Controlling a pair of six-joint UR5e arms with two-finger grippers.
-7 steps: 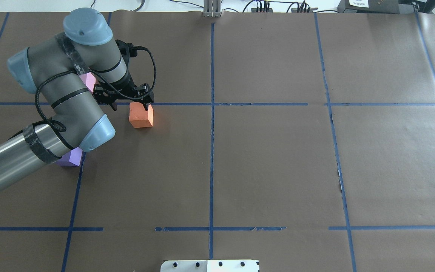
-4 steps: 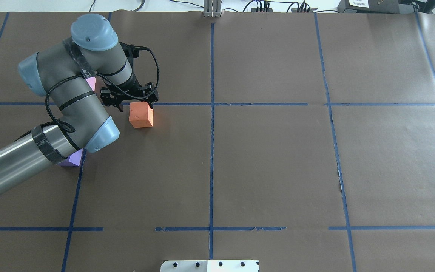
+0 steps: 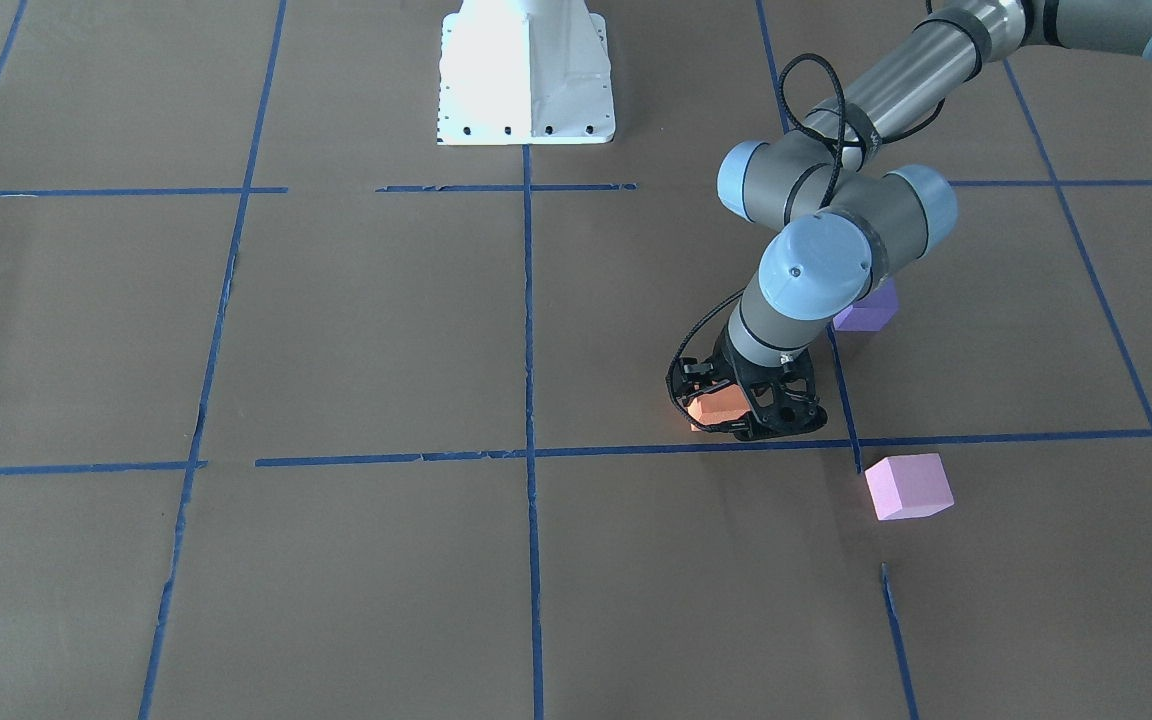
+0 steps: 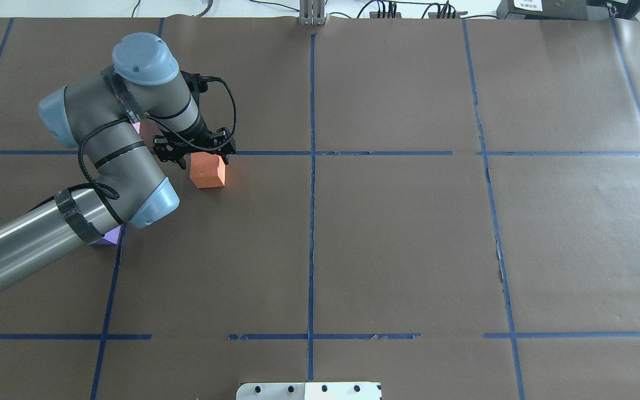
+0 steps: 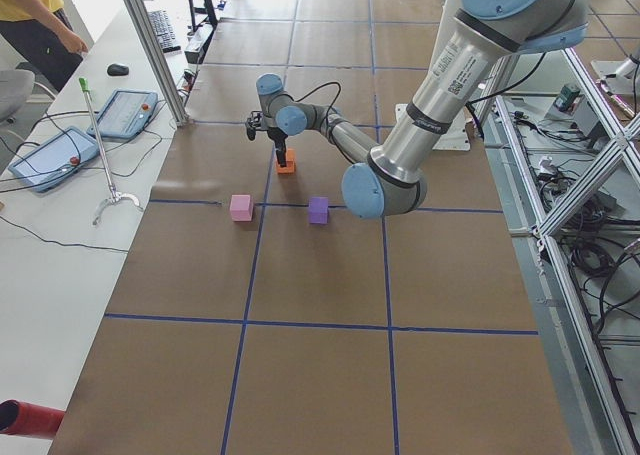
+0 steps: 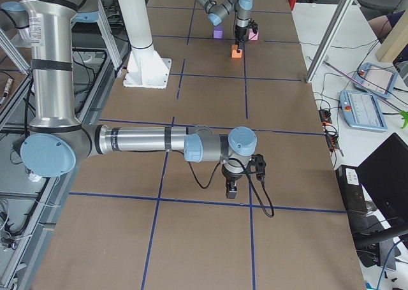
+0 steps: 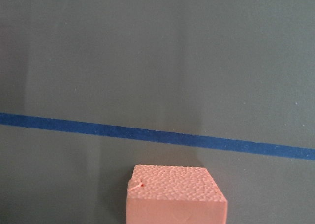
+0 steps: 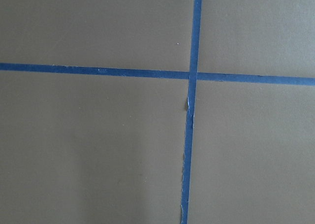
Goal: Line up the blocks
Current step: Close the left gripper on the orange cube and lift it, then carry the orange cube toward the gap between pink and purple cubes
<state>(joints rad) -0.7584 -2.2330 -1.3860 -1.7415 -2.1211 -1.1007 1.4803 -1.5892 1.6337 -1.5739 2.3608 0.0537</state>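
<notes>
The orange block (image 4: 207, 173) sits on the brown paper just on my side of a blue tape line; it also shows at the bottom of the left wrist view (image 7: 174, 197) and in the front view (image 3: 716, 405). My left gripper (image 4: 201, 157) is open, low over the block's far part, with one finger on either side of it. The pale pink block (image 3: 908, 486) lies beyond the tape line, almost hidden by my arm in the overhead view. The violet-purple block (image 3: 866, 310) lies partly under my left forearm (image 4: 110, 236). My right gripper (image 6: 231, 189) hangs over bare paper; I cannot tell its state.
Blue tape lines (image 4: 312, 222) divide the brown paper into a grid. My white base plate (image 3: 526, 70) is at the near table edge (image 4: 309, 390). An operator's side table with tablets (image 5: 50, 155) runs along the far edge.
My left gripper has come down closer over the orange block, fingers still apart. The blocks have not moved.
</notes>
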